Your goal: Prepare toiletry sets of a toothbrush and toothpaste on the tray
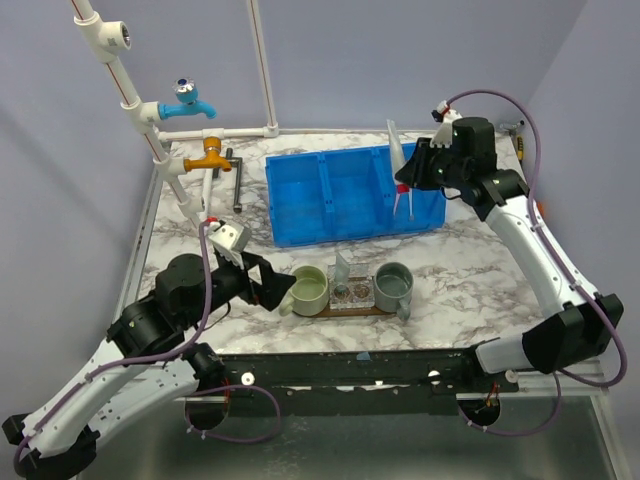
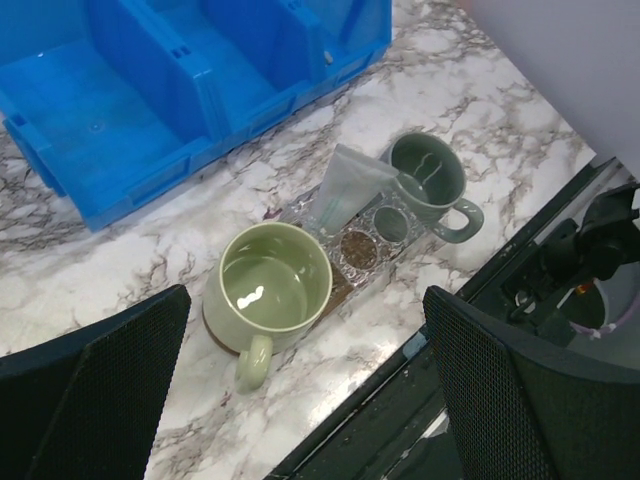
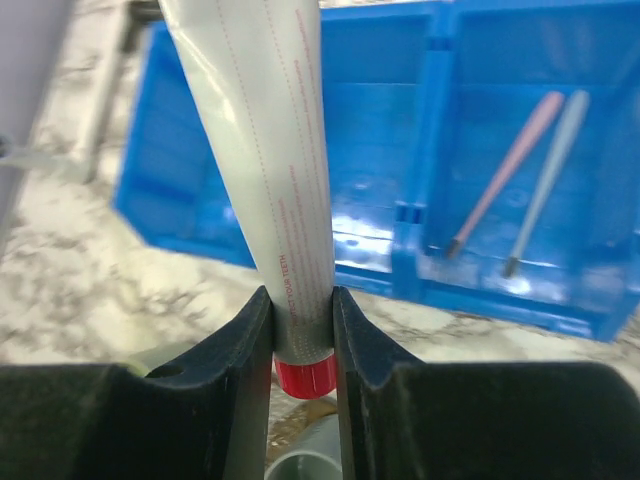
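Counter: the marbled white counter (image 1: 460,270) carried the bin and tray.
Bin: the blue three-compartment plastic bin (image 1: 330,232) lay under the raised right arm; a low swing might have clipped its wall.
Tray: the dark-brown wooden oval tray (image 1: 350,312) sat well apart, already crowded with two green cups and a leaning tube, which a careless descent could have toppled.
Left pincer (image 1: 272,283): apart, empty, beside the tray.
Right pincer (image 3: 302,330): clamped on the whitish-grey red-capped toothpaste tube (image 3: 275,150) near its cap; the long free end might have pivoted or slipped.
Brushes: the pink toothbrush (image 3: 505,170) and the light-blue toothbrush (image 3: 548,175) lay in the bin.
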{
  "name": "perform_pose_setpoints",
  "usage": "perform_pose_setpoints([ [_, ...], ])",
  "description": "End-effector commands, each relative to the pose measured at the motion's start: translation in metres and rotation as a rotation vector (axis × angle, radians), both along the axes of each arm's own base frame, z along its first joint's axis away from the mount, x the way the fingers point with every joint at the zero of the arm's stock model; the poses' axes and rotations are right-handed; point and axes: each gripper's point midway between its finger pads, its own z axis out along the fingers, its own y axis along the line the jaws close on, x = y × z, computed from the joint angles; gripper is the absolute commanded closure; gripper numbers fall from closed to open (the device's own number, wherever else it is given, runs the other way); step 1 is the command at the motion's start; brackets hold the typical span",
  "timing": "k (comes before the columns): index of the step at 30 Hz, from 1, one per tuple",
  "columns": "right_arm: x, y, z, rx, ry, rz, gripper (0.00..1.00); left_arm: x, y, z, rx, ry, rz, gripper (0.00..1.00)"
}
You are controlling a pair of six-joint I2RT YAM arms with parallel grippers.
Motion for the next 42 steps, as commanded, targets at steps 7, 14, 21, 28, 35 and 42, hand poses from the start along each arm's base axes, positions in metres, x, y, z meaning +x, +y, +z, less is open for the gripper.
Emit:
perform_pose_setpoints([
  [7,-0.077,0.071,0.077,0.389,-0.15,0.457,0.81,-0.011,-0.035,0.05,-0.16,-0.014,-0.151,0.01],
  [14,-0.12,0.088,0.121,0.621,-0.203,0.607,0.77,-0.019,-0.054,0.077,-0.267,-0.005,-0.234,0.01],
  [21,-0.154,0.103,0.148,0.754,-0.216,0.699,0.77,-0.025,-0.066,0.107,-0.425,0.012,-0.277,0.01],
  [28,-0.186,0.128,0.171,0.877,-0.229,0.792,0.77,-0.036,-0.07,0.146,-0.589,-0.005,-0.34,0.01],
  [35,-0.222,0.16,0.189,1.01,-0.221,0.898,0.77,-0.046,-0.079,0.168,-0.683,-0.007,-0.432,0.01],
  [42,-0.238,0.178,0.192,1.106,-0.178,0.969,0.77,-0.061,-0.089,0.175,-0.726,0.003,-0.564,0.07],
])
